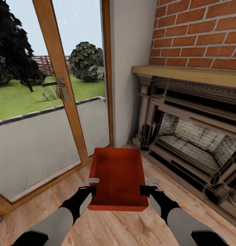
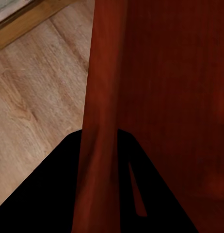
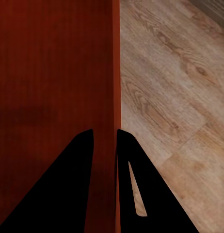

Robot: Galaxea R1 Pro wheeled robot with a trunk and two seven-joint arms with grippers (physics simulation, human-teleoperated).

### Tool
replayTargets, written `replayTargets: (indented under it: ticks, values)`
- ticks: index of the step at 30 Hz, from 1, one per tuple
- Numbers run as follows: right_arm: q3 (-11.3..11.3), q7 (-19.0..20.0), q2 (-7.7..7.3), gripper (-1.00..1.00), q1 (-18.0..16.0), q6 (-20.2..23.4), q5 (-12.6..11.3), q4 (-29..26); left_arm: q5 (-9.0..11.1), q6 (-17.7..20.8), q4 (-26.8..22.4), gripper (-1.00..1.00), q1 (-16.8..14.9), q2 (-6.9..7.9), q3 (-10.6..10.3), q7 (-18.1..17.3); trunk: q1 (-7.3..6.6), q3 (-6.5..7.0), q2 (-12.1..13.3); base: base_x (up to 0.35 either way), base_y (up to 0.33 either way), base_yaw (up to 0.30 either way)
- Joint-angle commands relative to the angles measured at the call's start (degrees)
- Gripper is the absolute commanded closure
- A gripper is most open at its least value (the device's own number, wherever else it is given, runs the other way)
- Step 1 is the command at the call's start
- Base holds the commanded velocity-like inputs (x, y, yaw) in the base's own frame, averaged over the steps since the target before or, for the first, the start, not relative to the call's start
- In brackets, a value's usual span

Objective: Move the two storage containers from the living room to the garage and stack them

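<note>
Your left gripper (image 1: 91, 190) is clamped on the left long wall of the storage container (image 1: 118, 177), near the end closest to you. In the left wrist view the gripper (image 2: 100, 160) straddles that wall: one dark finger sits outside over the wood floor (image 2: 34, 97), the other inside over the red base of the container (image 2: 175, 87), and the wall runs straight up between them with no visible gap.

Your right gripper (image 1: 146, 190) has the same hold on the opposite long wall, level with the left one. In the right wrist view the gripper (image 3: 105, 160) shows its fingers closed narrowly on the thin wall edge, the container (image 3: 49, 73) interior on one side and the floor (image 3: 175, 97) on the other.

The container is held between the two arms in front of you, open side up, long axis pointing away from you. It is red-orange, no lid, interior bare. From the head view you cannot tell for certain whether its base is clear of the floor (image 1: 63, 184); a darker band shows along its near edge.

You are in the living room. Light wood planks run under the container. A wood-framed glass door (image 1: 60, 85) stands ahead on the left, with a handle (image 1: 58, 83); paving, lawn and shrubs show through it. A plain wall section (image 1: 130, 68) sits just past the container's far end. The brick fireplace (image 1: 193, 112) is on the right, with a wooden mantel (image 1: 186, 73) and dark surround.
</note>
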Motion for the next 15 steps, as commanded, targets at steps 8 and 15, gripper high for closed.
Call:
replayTargets:
  ticks: [8,15]
  values:
    - [-0.18,0.0,-0.03,1.0,-0.04,0.3,0.2,-0.33,2.67,0.17,0.09,1.0,0.01,0.07,-1.3,0.42,-1.75,2.11,3.17,0.0,0.0,0.0]
    - [-0.17,0.0,-0.01,1.0,-0.04,0.3,0.2,-0.33,2.67,0.17,0.09,1.0,0.01,0.05,-1.27,0.44,-3.29,4.0,5.98,0.0,0.0,0.0]
